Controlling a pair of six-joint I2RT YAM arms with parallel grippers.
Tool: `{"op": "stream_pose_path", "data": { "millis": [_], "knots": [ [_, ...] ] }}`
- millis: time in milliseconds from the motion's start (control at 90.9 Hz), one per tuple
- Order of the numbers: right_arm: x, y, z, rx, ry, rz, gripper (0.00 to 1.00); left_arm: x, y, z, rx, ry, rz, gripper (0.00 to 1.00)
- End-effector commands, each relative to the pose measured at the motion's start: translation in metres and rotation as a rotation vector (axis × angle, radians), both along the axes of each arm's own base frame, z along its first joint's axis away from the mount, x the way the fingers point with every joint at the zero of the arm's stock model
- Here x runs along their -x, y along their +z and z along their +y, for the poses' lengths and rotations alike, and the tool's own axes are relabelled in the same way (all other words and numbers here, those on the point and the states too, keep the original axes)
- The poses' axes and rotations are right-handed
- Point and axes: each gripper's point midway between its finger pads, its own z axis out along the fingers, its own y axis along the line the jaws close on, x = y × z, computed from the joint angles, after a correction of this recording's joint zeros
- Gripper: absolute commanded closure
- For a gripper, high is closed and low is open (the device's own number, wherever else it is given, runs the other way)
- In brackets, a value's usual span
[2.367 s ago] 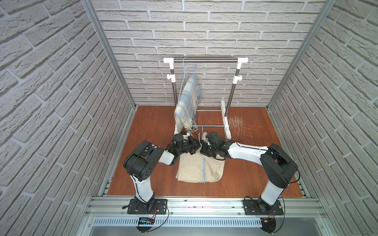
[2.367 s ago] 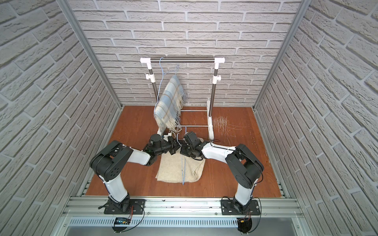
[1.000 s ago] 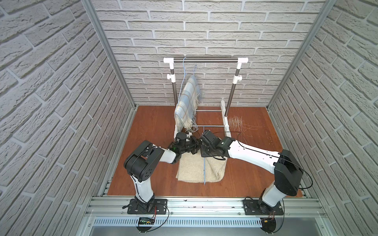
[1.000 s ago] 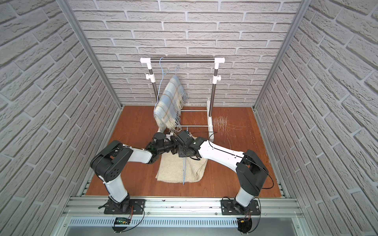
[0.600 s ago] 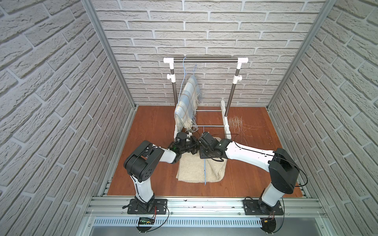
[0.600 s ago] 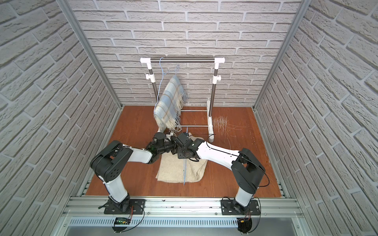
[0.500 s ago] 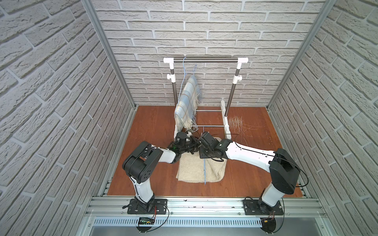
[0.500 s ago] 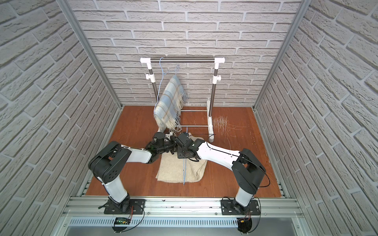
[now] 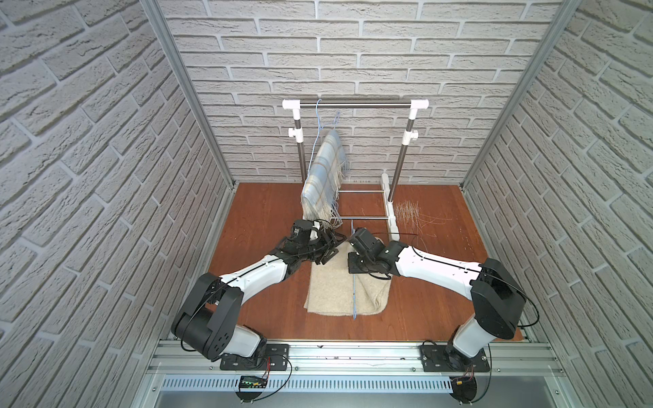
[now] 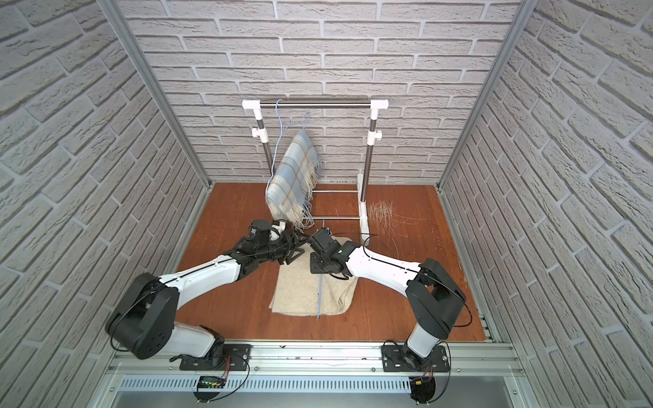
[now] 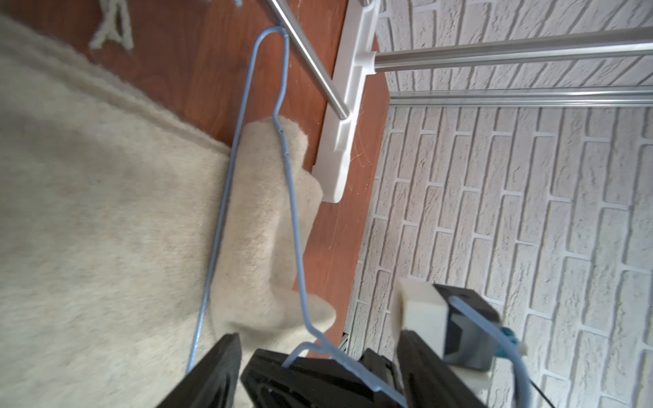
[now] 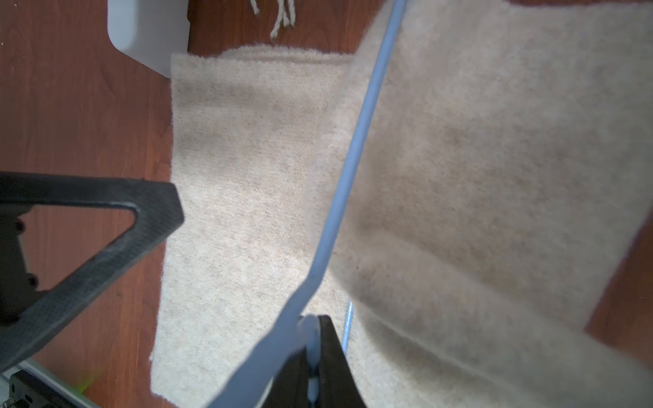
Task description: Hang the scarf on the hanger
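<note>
Currently - 1 beige scarf [image 9: 332,282] flat on floor [image 9: 268,212] | 1 blue hanger [image 12: 357,141] resting on scarf | right gripper [image 12: 312,335] clamped on hanger wire | left gripper [image 11: 318,339] - jaws apart, empty

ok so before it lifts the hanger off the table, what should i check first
1. Right jaws shut on the blue wire hanger: ok.
2. Left jaws open: ok.
3. Beige scarf threaded through the hanger: not ok, the bottom wire still lies on top of the scarf in the left wrist view.
4. Scarf draped evenly: not ok, most of it lies flat on the table.
5. Hanger's far corner clear of the rack's lower bar: cannot tell, they look very close.
6. Free room on the top rail beside the plaid scarf: ok.
</note>
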Motion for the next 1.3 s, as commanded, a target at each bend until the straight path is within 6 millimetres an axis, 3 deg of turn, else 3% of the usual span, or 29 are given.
{"op": "stream_pose_path", "data": {
  "millis": [0,275,495,880,1122,1188,1287],
  "knots": [
    [0.008,-0.013,-0.018,0.062,-0.004,0.034,0.97,0.005,-0.024,0.002,-0.052,-0.018,0.056,0.26],
    [0.011,-0.010,-0.022,0.055,0.000,0.031,0.97,-0.013,-0.036,-0.017,-0.044,-0.029,0.060,0.24],
    [0.012,-0.009,-0.023,0.059,0.002,0.034,0.97,-0.026,-0.033,-0.032,-0.017,-0.040,0.036,0.21],
    [0.008,-0.009,-0.028,0.069,-0.011,0.038,0.97,-0.015,-0.062,-0.045,-0.015,-0.098,0.118,0.34],
    [0.008,-0.010,-0.029,0.071,-0.012,0.045,0.97,-0.021,-0.059,-0.058,-0.001,-0.136,0.106,0.40],
    [0.007,-0.008,-0.031,0.064,-0.020,0.042,0.97,-0.019,-0.062,-0.060,-0.001,-0.143,0.115,0.39],
    [0.006,-0.007,-0.036,0.070,-0.024,0.041,0.97,-0.016,-0.065,-0.054,-0.007,-0.127,0.127,0.30]
  ]
}}
